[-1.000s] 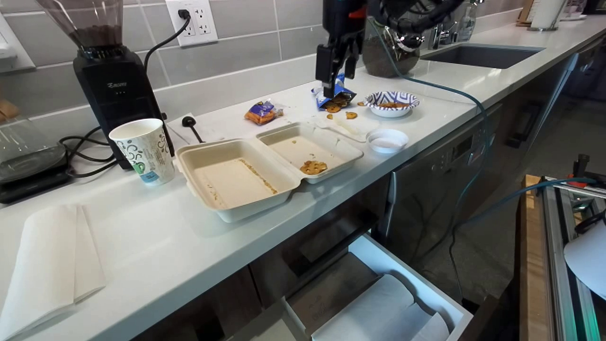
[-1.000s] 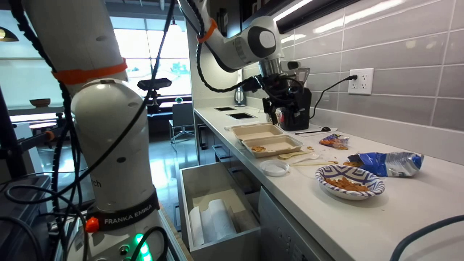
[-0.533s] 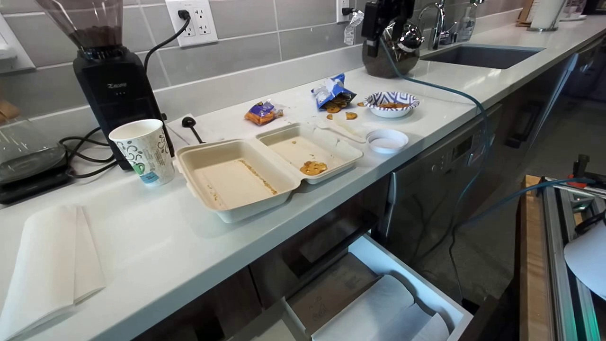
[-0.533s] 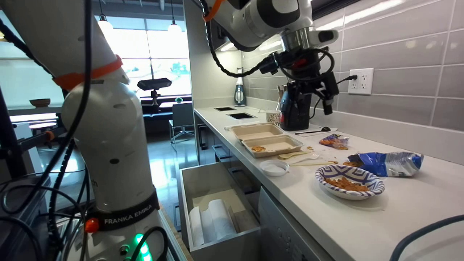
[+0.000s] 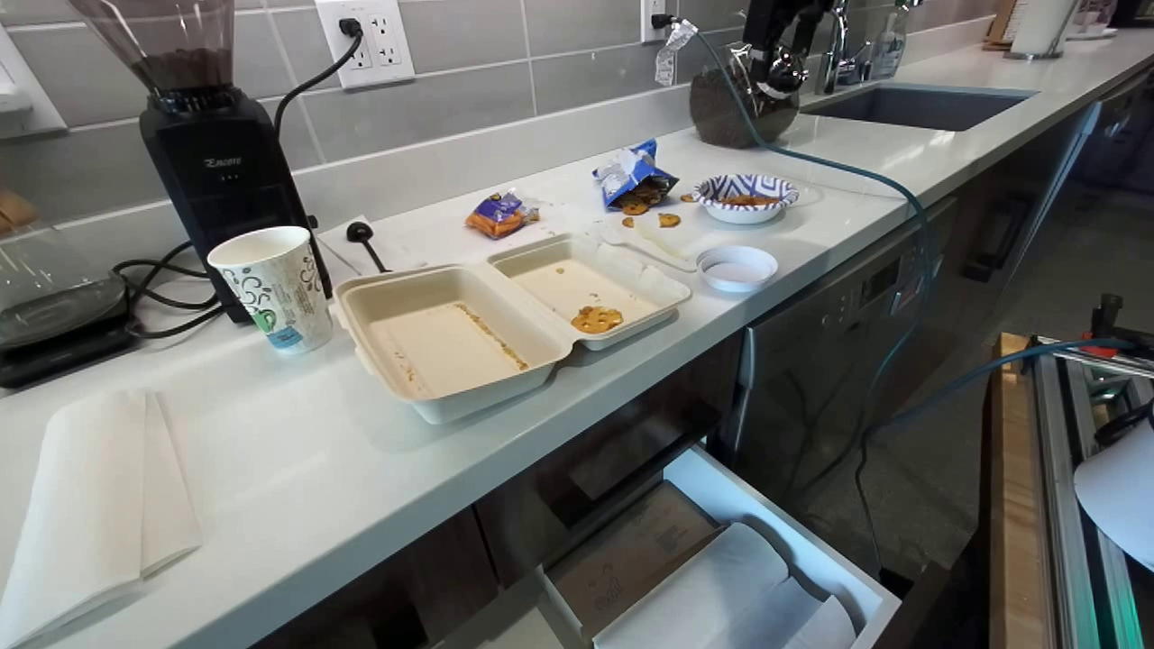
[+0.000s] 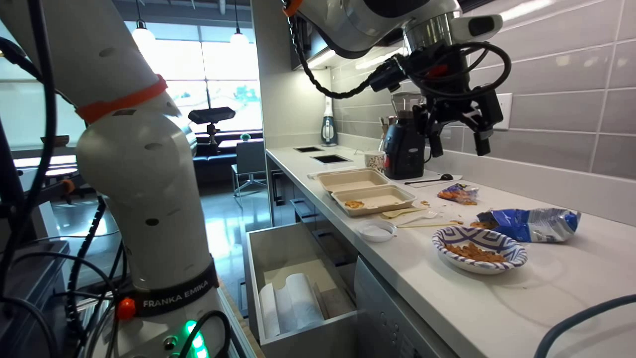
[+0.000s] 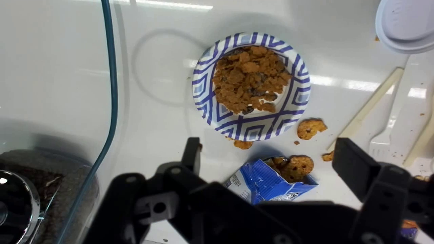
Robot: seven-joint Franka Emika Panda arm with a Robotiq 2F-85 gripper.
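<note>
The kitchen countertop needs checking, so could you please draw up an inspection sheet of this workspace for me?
Surface: pale countertop, glossy, with scattered crumbs.
Main things: patterned bowl holding brown flakes; blue bag lying open, snack pieces at its mouth.
Clutter: open takeout container with crumbs and one larger snack piece inside; upright paper cup; small snack bag; white fork; shallow white lid.
Gripper: open, holding nothing, raised above the countertop.
Cables: teal cable crosses the countertop and hangs over its front edge; black cord plugged into wall outlet.
Surroundings: drawer standing open below, white paper inside; coffee grinder; sink.
</note>
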